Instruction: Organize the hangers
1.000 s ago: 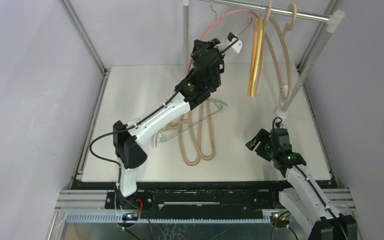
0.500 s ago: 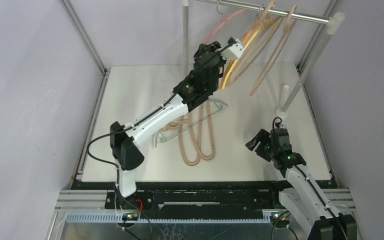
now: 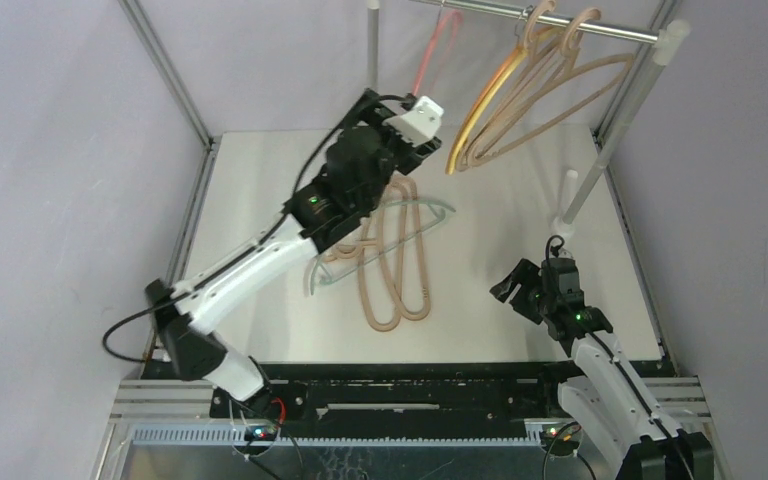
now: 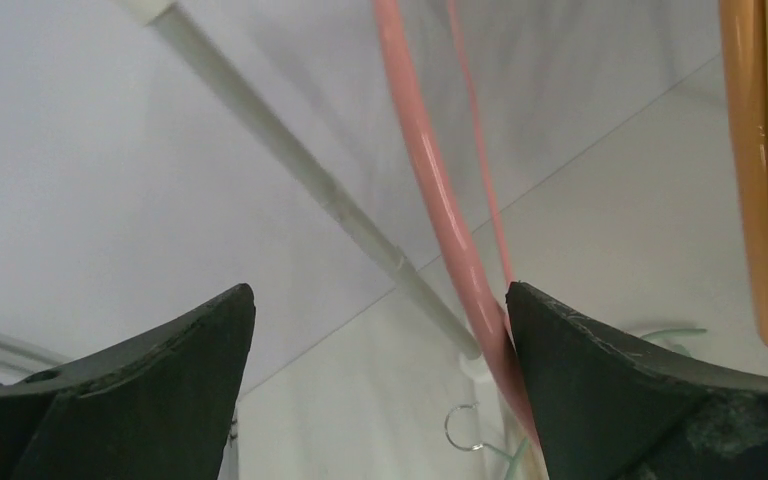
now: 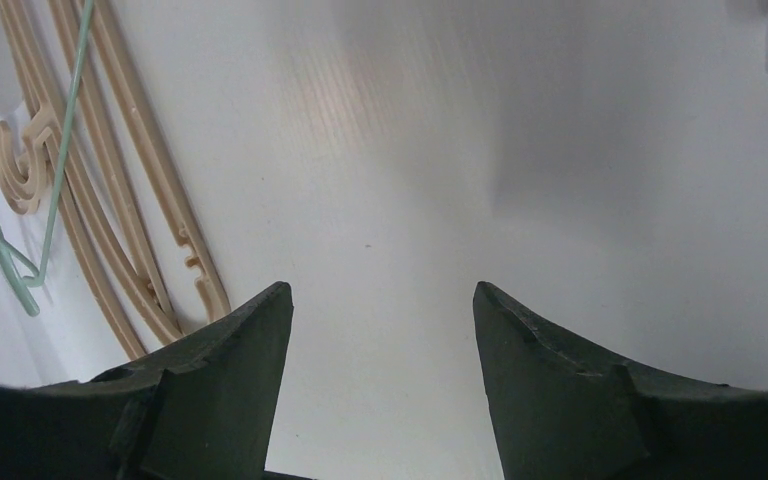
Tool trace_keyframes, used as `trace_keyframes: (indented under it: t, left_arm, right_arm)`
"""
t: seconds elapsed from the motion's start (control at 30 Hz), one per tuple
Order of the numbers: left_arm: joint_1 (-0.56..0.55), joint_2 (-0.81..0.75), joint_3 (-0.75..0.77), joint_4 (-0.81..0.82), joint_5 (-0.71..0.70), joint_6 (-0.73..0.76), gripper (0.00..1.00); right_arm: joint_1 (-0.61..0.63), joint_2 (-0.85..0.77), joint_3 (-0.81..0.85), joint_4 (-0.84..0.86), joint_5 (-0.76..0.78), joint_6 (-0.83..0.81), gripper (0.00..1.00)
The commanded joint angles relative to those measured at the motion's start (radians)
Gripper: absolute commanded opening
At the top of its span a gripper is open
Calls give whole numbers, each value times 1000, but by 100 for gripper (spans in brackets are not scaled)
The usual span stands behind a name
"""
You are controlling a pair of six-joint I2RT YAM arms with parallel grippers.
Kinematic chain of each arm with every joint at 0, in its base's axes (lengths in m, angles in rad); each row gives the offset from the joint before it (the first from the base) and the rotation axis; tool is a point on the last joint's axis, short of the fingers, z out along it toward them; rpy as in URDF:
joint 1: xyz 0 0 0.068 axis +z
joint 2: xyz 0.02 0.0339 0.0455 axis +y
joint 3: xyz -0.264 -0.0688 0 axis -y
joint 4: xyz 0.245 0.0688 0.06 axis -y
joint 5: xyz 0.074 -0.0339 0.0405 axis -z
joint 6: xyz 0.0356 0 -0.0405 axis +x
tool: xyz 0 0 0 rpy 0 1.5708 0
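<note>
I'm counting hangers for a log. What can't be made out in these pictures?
Left wrist view: whether the pink hanger touches the left gripper; a finger hides its lower end.
Right wrist view: the beige hangers on the table run off the top edge.
Top view: the left arm covers part of them; the pink hanger's hook is cut off above.

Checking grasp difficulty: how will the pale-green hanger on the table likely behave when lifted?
The pale-green hanger looks thin and translucent, so it is probably light and somewhat bendy. It lies across the beige hangers, so it may snag or drag them. Its glossy surface could slip in a grip.
</note>
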Motion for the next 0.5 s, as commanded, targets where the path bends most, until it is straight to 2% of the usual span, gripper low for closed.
trace_keyframes:
  t: [0.0,0.23,0.47]
  left_arm:
    - [20,-204,-100,49,96,-143,100]
    - [66,-404,-285,-24,124,-346,100]
    - [112,-577,-568,-69,155,-556,99]
  right_arm:
    - [-7,-17,-1,13,-1,-9,75]
    - [-7,-12,3,28,-12,-8,75]
    - [-7,-24,-3,16,-9,-18,75]
